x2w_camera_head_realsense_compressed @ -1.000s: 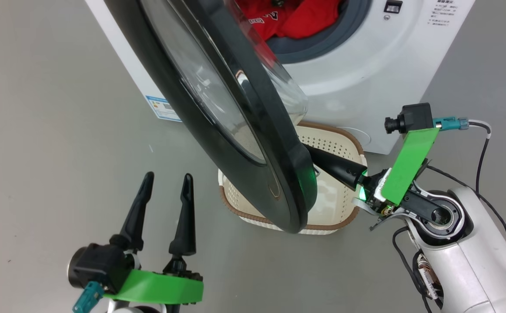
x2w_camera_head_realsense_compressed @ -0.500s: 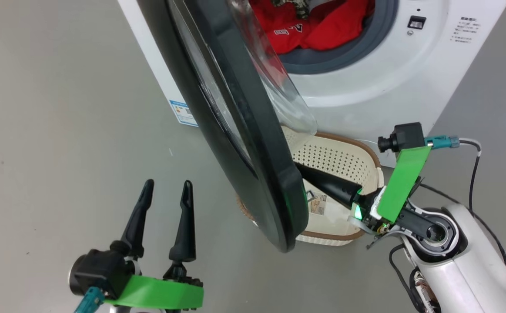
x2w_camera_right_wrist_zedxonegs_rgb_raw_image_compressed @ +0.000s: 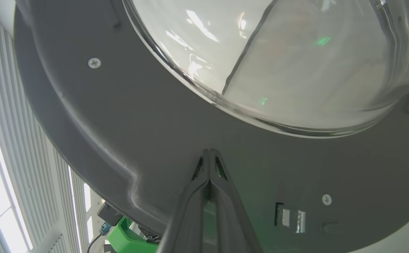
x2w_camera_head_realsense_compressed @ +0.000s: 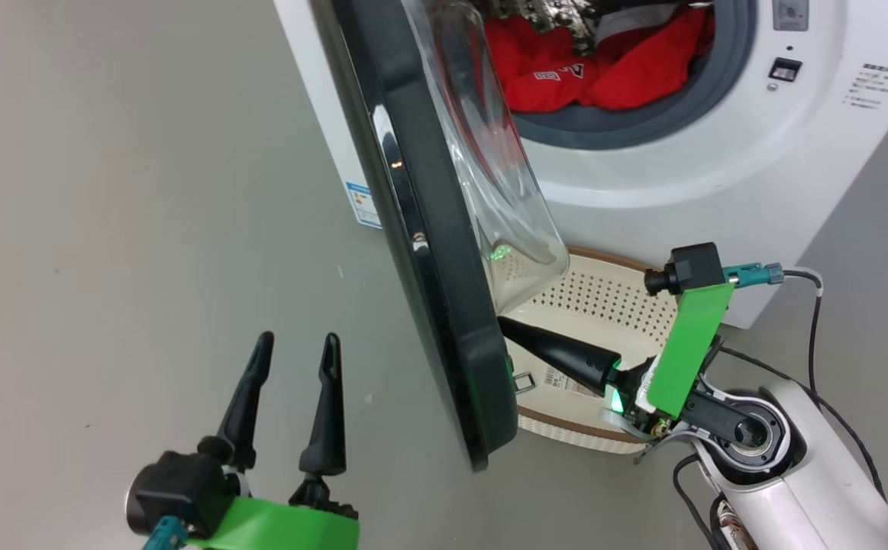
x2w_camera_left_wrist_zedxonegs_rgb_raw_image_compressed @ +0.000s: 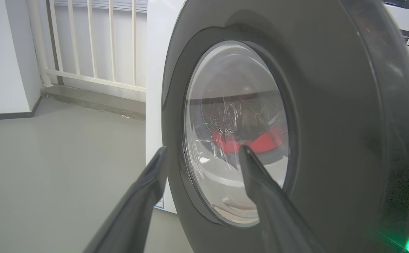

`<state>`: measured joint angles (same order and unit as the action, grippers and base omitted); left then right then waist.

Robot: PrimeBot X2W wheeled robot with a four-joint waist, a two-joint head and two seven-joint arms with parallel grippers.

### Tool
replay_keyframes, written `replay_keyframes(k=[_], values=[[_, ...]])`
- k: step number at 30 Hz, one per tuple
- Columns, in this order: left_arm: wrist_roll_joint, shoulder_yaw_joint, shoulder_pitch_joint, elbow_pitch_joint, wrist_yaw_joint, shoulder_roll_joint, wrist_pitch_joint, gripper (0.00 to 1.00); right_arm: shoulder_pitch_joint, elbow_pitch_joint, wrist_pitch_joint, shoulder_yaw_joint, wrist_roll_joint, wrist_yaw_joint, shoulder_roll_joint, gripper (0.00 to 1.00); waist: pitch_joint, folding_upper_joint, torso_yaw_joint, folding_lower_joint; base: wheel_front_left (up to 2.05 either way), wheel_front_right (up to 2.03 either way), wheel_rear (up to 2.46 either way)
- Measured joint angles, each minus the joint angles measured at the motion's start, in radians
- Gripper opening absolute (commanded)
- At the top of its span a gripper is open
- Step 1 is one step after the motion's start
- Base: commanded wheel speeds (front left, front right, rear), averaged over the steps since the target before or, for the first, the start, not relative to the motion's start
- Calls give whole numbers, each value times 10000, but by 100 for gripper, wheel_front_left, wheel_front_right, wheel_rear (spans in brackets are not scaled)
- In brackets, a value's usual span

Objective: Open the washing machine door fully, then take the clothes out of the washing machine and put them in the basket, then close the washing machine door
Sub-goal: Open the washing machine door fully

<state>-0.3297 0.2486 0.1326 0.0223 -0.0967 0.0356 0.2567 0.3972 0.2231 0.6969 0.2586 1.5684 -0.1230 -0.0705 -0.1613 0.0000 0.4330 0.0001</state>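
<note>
Head view shows the washing machine door (x2w_camera_head_realsense_compressed: 444, 305) swung out from the washing machine (x2w_camera_head_realsense_compressed: 718, 176). It is seen nearly edge-on, with its clear glass bowl (x2w_camera_head_realsense_compressed: 489, 176) bulging toward the drum (x2w_camera_head_realsense_compressed: 558, 11). The door is part way open, not wide open. Behind it the red clothes (x2w_camera_head_realsense_compressed: 566, 72) lie inside the drum, and none are out yet. The cream basket (x2w_camera_head_realsense_compressed: 611, 294) sits on the floor (x2w_camera_head_realsense_compressed: 108, 229) right in front of the machine, and the door's low edge hangs across its left side. The part of the basket I can see holds just a sticker (x2w_camera_head_realsense_compressed: 566, 380).

The right tool (x2w_camera_head_realsense_compressed: 512, 330) has its 2 fingers pressed together, holding nothing. Its tip touches the dark inner face of the door, just under the glass bowl. The left tool (x2w_camera_head_realsense_compressed: 297, 340) has its 2 fingers apart and holds nothing. It hovers over the floor on the outer side of the door, near it but not touching.

I think this is step 1 of 3: pushing the door open. The next move should be a steady push to the robot's left, so the door swings wide. The tip could slip on the smooth face, so the push should be gentle. After that the right arm must come clear of the door and reach up to the clothes.
</note>
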Motion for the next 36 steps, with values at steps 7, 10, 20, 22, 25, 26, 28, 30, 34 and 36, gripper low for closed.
replay_keyframes(k=[7,10,20,22,25,26,28,30,34,36], values=[[-63,33,-115,4,-10,2,0,100,-75,-4,0,111,67,0,-6,0,88,0,350,0,0,0,0],[-79,36,-119,13,-10,2,0,100,-89,-4,0,174,73,0,-4,0,116,0,512,0,0,0,0],[-79,81,-288,73,-10,6,0,100,-151,4,-13,445,265,0,-2,0,286,0,912,0,0,0,0],[-79,84,-314,77,-10,6,0,100,-223,6,-17,474,322,0,2,0,314,0,974,0,0,0,0],[-79,81,-314,75,-12,8,0,100,-235,8,-38,531,334,0,4,0,323,0,1018,-1,0,0,0],[-79,81,-314,75,-12,10,0,100,-235,8,-63,556,334,0,4,0,316,0,1020,-1,0,0,0],[-81,81,-314,73,-13,10,0,100,-235,12,-79,577,353,0,-6,0,302,0,1024,-1,0,0,0],[-84,81,-316,71,-29,10,0,100,-235,12,-127,598,370,0,-31,0,297,0,1024,-1,0,0,0],[-138,88,-321,71,-88,10,0,100,-235,-46,-554,667,48,0,-182,0,301,0,1005,-1,0,0,0],[-138,88,-321,71,-88,10,0,100,-237,-169,-855,665,-380,0,-240,0,288,0,971,-1,0,0,0]])
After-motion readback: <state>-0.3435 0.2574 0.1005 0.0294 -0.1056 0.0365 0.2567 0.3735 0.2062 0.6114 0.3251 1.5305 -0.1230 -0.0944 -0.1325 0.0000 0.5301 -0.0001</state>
